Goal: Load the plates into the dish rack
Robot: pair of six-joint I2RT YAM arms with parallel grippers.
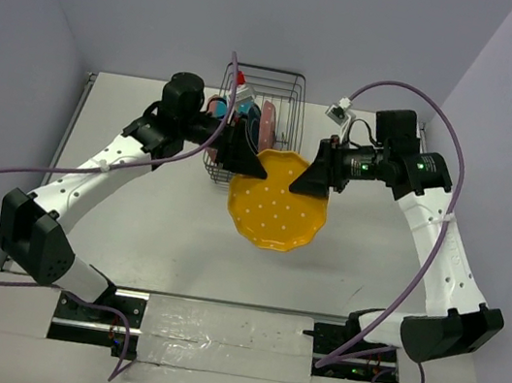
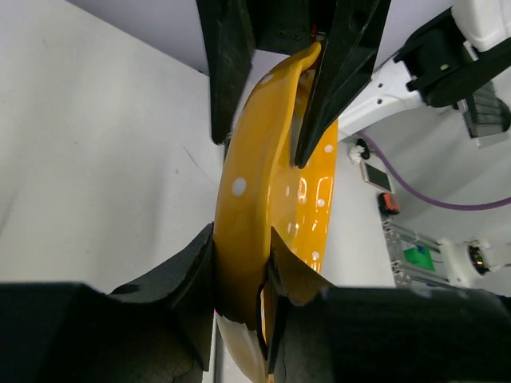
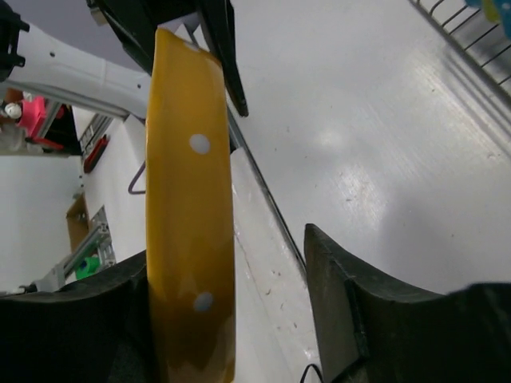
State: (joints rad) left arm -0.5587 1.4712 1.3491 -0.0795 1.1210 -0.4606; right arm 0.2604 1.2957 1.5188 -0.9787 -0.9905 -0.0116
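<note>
Over the middle of the bench [image 1: 151, 233], left hand [image 1: 246, 162] clamps an unracked orange-yellow dotted plate [image 1: 277, 213], right hand [image 1: 315, 177] apart; black wire rack [image 1: 293, 85] part-filled.

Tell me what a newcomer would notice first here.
The orange-yellow plate hangs mid-table between both arms. The left gripper clamps its rim; the right gripper straddles it with a gap. Behind, the black dish rack already holds a pink plate among others.
</note>
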